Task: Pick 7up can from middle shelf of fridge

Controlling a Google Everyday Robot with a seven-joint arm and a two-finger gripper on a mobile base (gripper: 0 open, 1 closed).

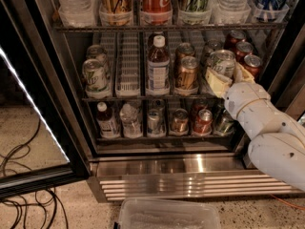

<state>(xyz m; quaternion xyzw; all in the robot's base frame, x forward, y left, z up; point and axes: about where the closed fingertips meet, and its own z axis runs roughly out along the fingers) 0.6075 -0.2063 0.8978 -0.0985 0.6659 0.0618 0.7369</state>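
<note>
The 7up can [221,61], silvery with green markings, is near the right end of the middle shelf [127,98] of the open fridge [190,165]. My gripper [225,74] reaches in from the lower right on a white arm [267,128]. Its cream fingers [215,84] sit on either side of the can, shut on it. The can stands upright, left of the red cans [245,52]. Two similar silvery-green cans [94,75] stand in the far left lane of the same shelf.
Gold-brown cans [187,71] and a labelled bottle [157,67] stand just left of the held can. The glass door [33,104] with its light strip hangs open at left. A clear plastic bin [169,216] and cables [24,199] lie on the floor.
</note>
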